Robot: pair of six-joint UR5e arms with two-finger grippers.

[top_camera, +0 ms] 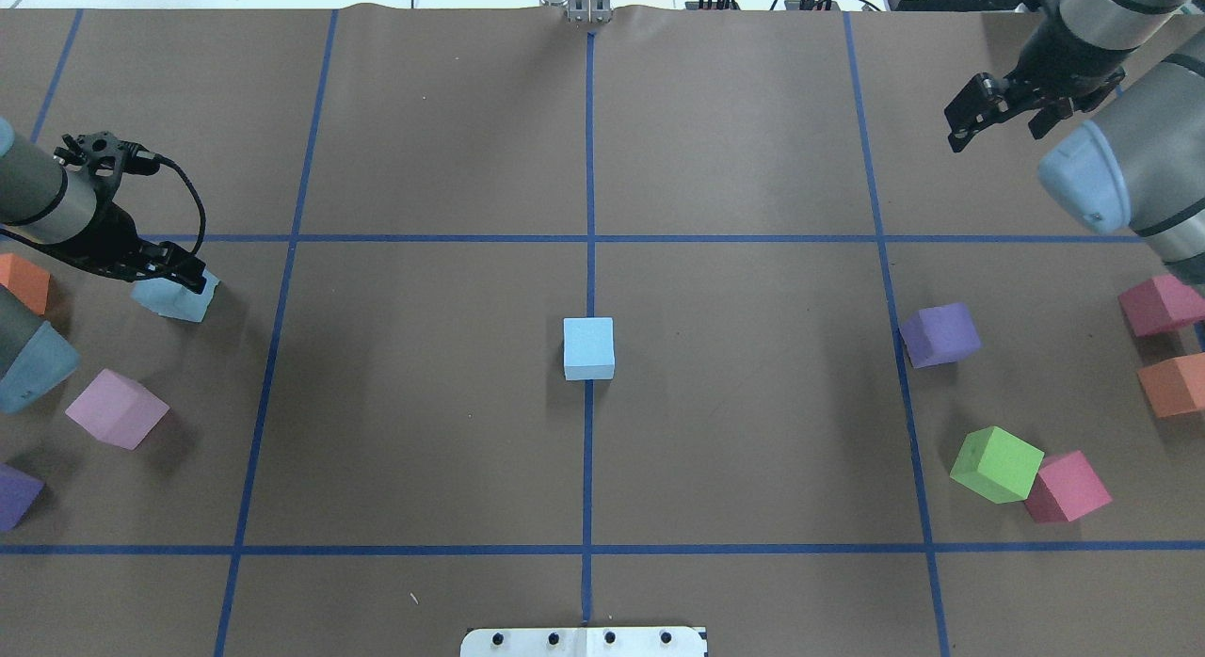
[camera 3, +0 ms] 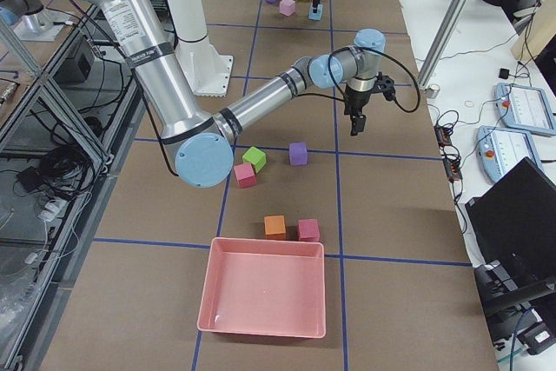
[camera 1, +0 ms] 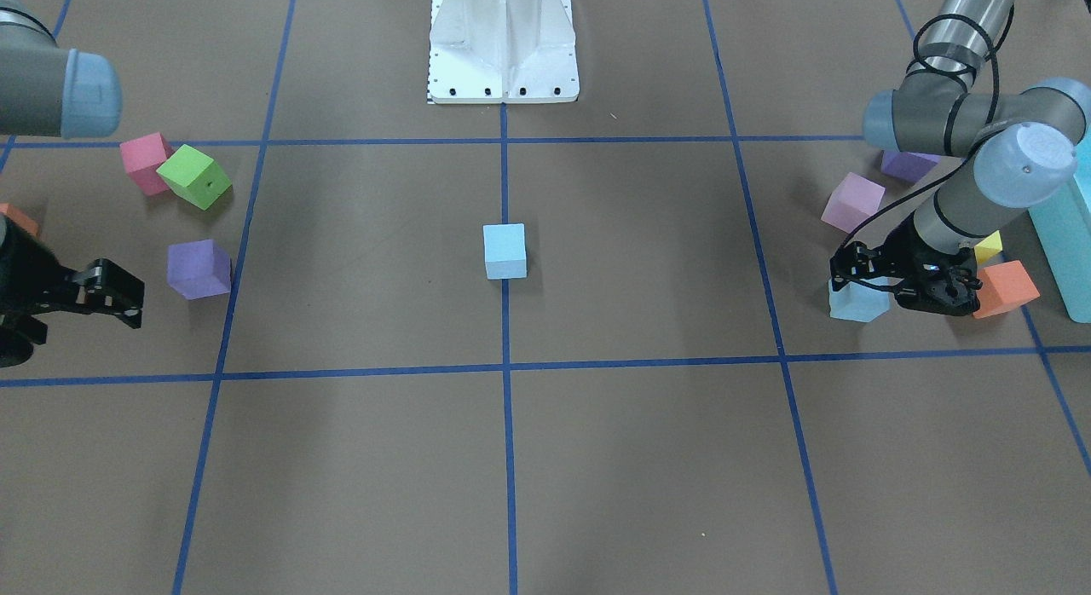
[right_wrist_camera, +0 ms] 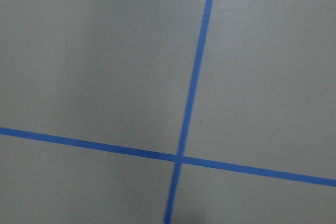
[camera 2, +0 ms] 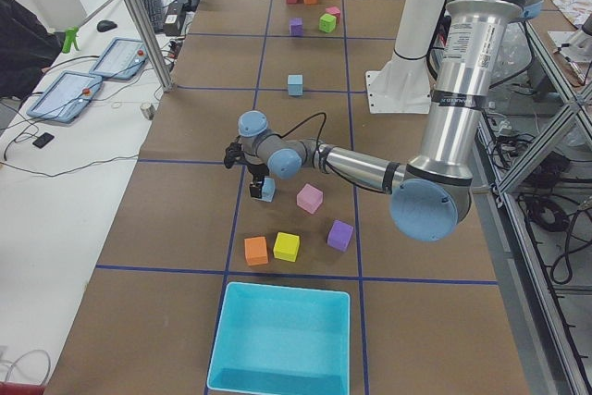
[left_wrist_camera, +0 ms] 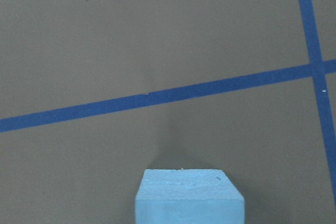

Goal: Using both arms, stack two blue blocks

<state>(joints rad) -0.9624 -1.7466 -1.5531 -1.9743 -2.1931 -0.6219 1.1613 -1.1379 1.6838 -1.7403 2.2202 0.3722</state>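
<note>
One pale blue block stands alone at the table's centre, on a tape line, and it also shows in the front view. My left gripper is low at the table's left side. Its fingers are wide open over the second pale blue block. This block fills the bottom centre of the left wrist view. My right gripper is open and empty, raised over the far right of the table. Its wrist view shows only paper and tape lines.
Orange, lilac and purple cubes lie near the left gripper. So do a yellow cube and the turquoise box. Purple, green, pink, crimson and orange cubes lie on the right.
</note>
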